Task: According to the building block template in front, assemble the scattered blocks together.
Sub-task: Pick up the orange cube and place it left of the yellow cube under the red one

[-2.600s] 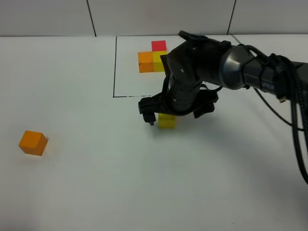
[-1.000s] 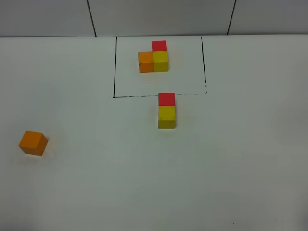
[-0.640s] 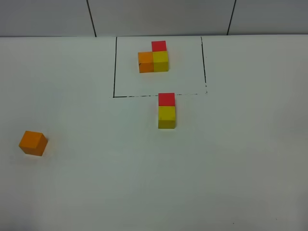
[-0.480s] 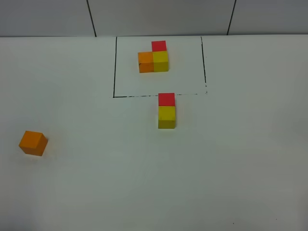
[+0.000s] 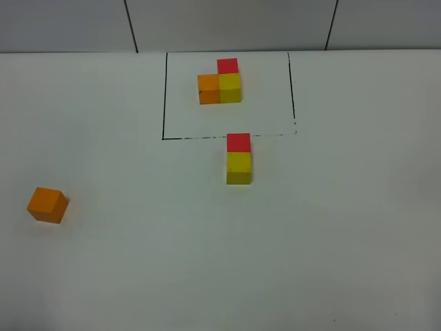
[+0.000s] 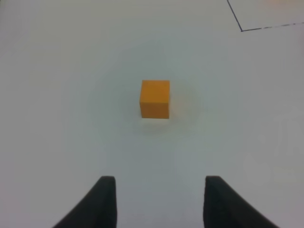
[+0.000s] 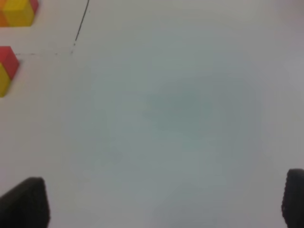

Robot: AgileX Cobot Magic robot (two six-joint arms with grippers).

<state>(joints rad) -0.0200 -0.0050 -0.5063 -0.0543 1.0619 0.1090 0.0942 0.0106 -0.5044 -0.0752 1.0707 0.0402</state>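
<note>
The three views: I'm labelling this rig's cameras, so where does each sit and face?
Exterior high: mounted high, looking down on the table; no arm shows.
Left wrist: above the orange cube, left gripper showing.
Right wrist: faces table beside the loose red cube, right gripper spread wide.
Shared: the orange cube, exterior and left wrist.

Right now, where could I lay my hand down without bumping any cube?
Bare table lies between the orange cube and the yellow cube, and right of the outlined square. Crowded: around the template and the red cube at its line.
</note>
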